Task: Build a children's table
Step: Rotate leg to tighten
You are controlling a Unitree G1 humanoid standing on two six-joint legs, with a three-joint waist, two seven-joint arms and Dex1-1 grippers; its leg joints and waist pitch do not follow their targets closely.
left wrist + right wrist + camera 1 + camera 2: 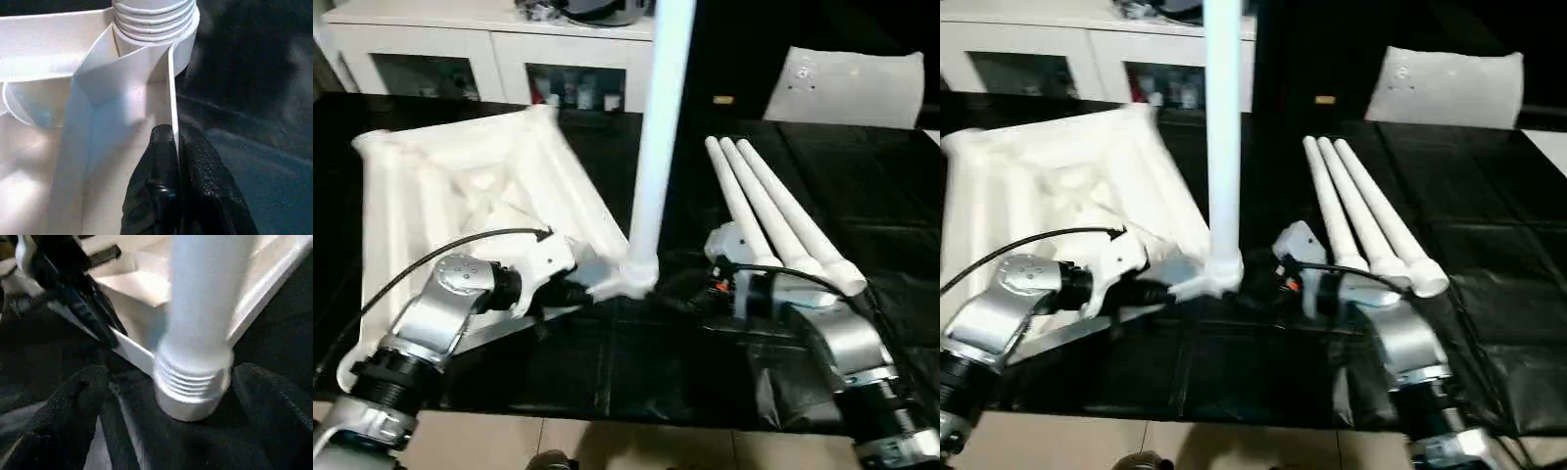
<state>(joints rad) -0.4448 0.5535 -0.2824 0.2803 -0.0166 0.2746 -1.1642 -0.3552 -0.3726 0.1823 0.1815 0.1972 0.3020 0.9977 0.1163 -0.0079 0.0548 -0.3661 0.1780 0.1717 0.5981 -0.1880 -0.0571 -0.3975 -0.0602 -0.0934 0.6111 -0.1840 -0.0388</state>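
The tabletop [460,186] is lying underside-up, 1 leg [661,127] standing in its near corner socket. The left gripper [175,147] is pinching the rim; the right gripper [161,396] is spread around the leg. Partly threaded, the leg could topple.

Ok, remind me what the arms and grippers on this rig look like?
Both forearms are silver metal with black ribbed collars; left arm, right arm. White housings sit near the wrists. A thin black cable loops over the left one. The fingers are black and rough-textured.
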